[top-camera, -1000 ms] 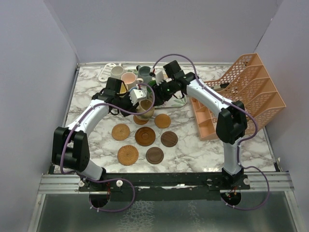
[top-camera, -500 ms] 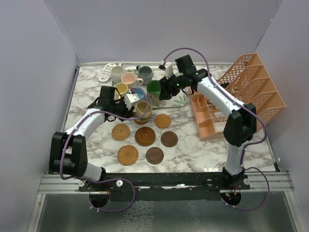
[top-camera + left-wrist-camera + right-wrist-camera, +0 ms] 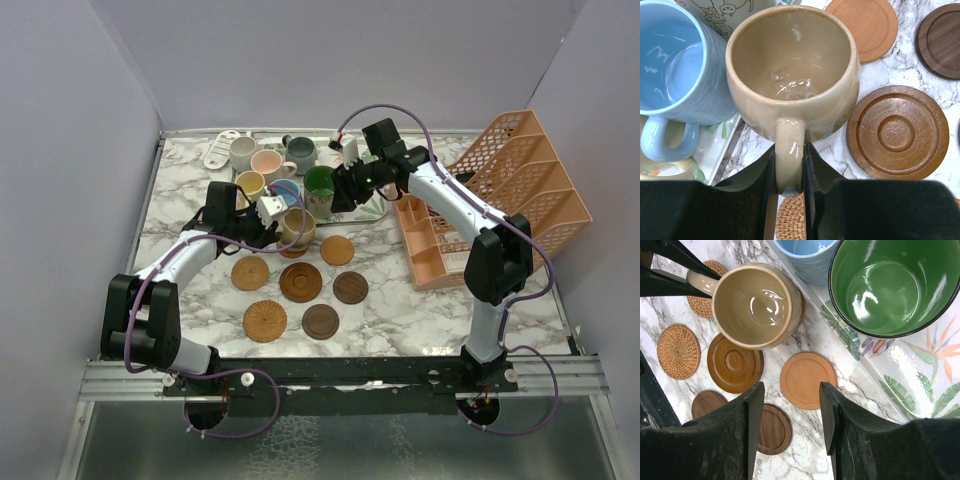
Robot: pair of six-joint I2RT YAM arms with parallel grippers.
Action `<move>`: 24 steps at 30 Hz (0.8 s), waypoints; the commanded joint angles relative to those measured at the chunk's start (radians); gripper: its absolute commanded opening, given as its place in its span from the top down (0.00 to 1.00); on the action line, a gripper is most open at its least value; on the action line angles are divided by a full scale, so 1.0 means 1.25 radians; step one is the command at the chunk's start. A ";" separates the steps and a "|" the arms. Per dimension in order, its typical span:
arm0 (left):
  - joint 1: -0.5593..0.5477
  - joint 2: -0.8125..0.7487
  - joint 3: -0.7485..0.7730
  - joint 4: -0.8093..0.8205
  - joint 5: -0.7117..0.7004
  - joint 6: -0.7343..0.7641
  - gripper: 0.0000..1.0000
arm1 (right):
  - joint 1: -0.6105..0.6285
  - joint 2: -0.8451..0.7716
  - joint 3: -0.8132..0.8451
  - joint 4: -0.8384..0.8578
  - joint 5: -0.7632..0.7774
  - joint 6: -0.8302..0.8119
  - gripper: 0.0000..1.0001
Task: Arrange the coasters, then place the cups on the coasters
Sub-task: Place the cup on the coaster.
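My left gripper [image 3: 789, 170] is shut on the handle of the tan cup [image 3: 792, 75], which stands upright over a brown coaster [image 3: 291, 251] just in front of the tray. Whether the cup rests on it I cannot tell. My right gripper [image 3: 791, 395] hangs open and empty above a light wooden coaster [image 3: 807, 380], beside the green cup [image 3: 880, 285] on the tray. The light blue cup [image 3: 675, 60] stands next to the tan one. The white [image 3: 243, 152], pink [image 3: 268, 163], grey-blue [image 3: 300, 152] and yellow [image 3: 250, 184] cups stand at the back. Several more coasters [image 3: 300, 282] lie in front.
The leaf-patterned tray [image 3: 372, 209] lies under the green and blue cups. An orange mesh rack [image 3: 500, 190] fills the right side. A white flat piece [image 3: 222, 148] lies at the back left corner. Grey walls close in the table.
My right gripper has pulled back to the right, away from the tan cup, uncovering the green cup. The left arm has sunk a little with the tan cup still in its grip.
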State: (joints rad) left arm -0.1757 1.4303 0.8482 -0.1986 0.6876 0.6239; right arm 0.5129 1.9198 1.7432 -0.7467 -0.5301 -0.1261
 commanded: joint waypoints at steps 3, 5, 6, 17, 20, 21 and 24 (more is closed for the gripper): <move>0.006 -0.043 -0.021 0.101 0.053 -0.024 1.00 | -0.002 -0.037 -0.012 0.026 -0.007 -0.013 0.51; 0.006 -0.045 -0.031 0.115 0.050 -0.032 1.00 | -0.003 -0.039 -0.015 0.027 -0.007 -0.014 0.51; 0.006 -0.046 -0.036 0.122 0.049 -0.035 1.00 | -0.003 -0.038 -0.016 0.028 -0.009 -0.014 0.51; 0.006 -0.048 -0.064 0.159 0.032 -0.045 1.00 | -0.004 -0.036 -0.027 0.029 -0.016 -0.019 0.51; 0.006 -0.051 -0.076 0.163 0.025 -0.039 1.00 | -0.003 -0.035 -0.026 0.028 -0.017 -0.020 0.51; 0.006 -0.052 -0.080 0.161 0.024 -0.036 1.00 | -0.003 -0.035 -0.026 0.028 -0.017 -0.021 0.52; 0.006 -0.053 -0.090 0.146 0.022 -0.015 1.00 | -0.003 -0.033 -0.026 0.028 -0.015 -0.021 0.52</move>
State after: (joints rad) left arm -0.1757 1.4105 0.7444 -0.0711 0.6861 0.5751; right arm 0.5129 1.9102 1.7134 -0.7383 -0.5304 -0.1368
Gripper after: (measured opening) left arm 0.229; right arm 0.486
